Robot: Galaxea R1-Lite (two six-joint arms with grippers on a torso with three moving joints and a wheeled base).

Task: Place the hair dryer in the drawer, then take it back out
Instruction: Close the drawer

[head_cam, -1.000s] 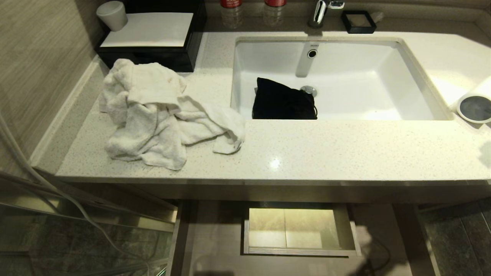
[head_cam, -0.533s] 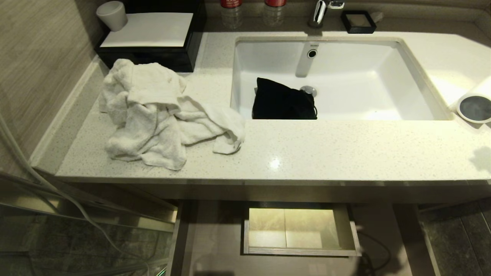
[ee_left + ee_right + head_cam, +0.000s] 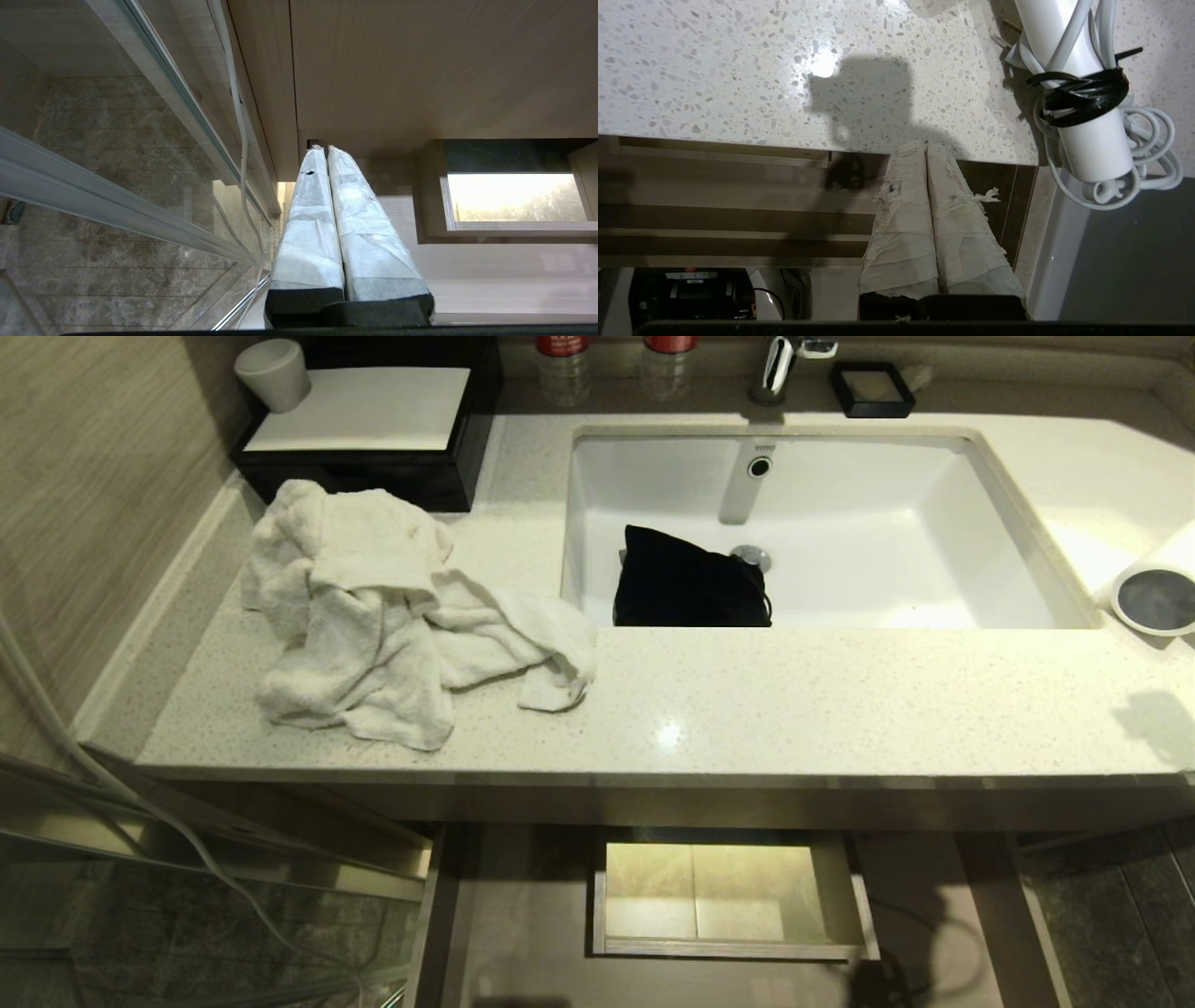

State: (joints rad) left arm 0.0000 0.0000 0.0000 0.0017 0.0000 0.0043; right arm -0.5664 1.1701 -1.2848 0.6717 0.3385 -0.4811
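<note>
Lying on the speckled desk [image 3: 794,700] at its far right end: the hair dryer [image 3: 1158,593], white barrel cut off by the head view's edge, dark grey circular end face turned toward the sink [image 3: 1008,513]. Showing in the right wrist view as a white handle [image 3: 1083,112] with its pale cord [image 3: 1153,154] coiled around it and bound by a black tie [image 3: 1080,91], the handle's end and several loops overhanging the desk's edge.

Hanging just off that front edge, near the handle but apart from it: the right gripper [image 3: 926,145], taped fingers [image 3: 901,224] pressed together with nothing between them, tips level with the desk's rim, casting a blocky shadow on the stone.

Standing pulled out beneath the desk: the drawer [image 3: 728,947], pale wood-grain, its boxed rectangular cut-out [image 3: 714,891] lit and holding nothing.

Pointing along the pale cabinet panel low on the left side, beside a glass partition [image 3: 117,186]: the left gripper [image 3: 322,149], wrapped fingers [image 3: 369,233] likewise pressed together on nothing, idling.

Resting in the sink basin by the drain: a black pouch [image 3: 686,581]. Sprawling crumpled on the desk's left part: a white towel [image 3: 392,616]. Sitting behind it: a black box [image 3: 369,476] with a small white cup [image 3: 273,373] on its corner.
</note>
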